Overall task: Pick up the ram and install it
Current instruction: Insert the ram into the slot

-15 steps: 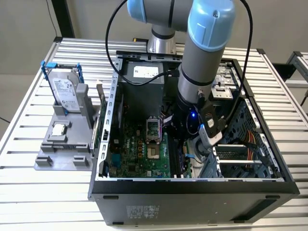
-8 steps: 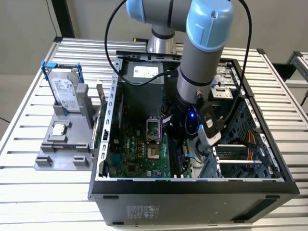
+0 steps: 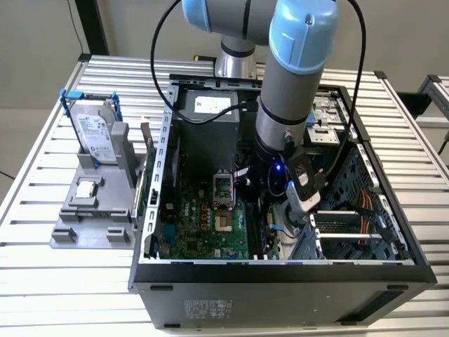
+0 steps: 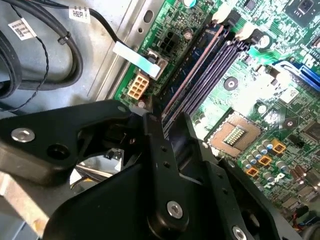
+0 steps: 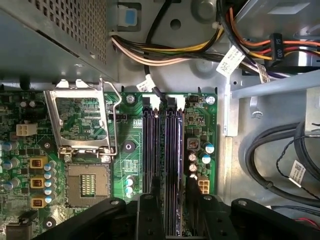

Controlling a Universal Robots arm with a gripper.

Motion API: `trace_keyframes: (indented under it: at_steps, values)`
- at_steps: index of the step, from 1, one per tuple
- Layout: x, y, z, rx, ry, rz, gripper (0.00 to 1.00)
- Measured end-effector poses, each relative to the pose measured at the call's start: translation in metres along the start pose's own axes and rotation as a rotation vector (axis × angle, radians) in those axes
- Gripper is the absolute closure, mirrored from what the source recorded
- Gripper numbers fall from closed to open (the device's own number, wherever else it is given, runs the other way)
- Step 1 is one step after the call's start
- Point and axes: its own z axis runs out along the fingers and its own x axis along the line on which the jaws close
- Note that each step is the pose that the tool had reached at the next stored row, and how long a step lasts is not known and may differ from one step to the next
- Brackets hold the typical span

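Reaching over the memory slots, gripper low.

Green motherboard, dark memory slots, black gripper, blue-bracketed silver hard drive.

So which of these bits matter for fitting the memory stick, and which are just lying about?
In the job: ram, memory slots, gripper over them.
Lying about: hard drive and processor chip on the grey stand outside the case; cable bundle.
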Motion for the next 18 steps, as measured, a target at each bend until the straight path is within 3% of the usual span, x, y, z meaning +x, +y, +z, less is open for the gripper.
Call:
trace_keyframes:
  at_steps: [3, 7, 8, 13, 18]
  values:
    - [0.0029, -0.0001, -0.0073, 0.0001, -0.0003, 0.0, 0.0]
    - [0.0029, -0.0002, -0.0255, -0.0012, -0.0005, 0.0, 0.0]
    - [0.003, -0.0002, -0.0316, -0.003, -0.0004, 0.0, 0.0]
    - [0.0041, -0.0003, -0.0493, -0.0206, -0.0001, 0.0, 0.0]
    - [0.0086, -0.0004, -0.0501, -0.0247, -0.0003, 0.0, 0.0]
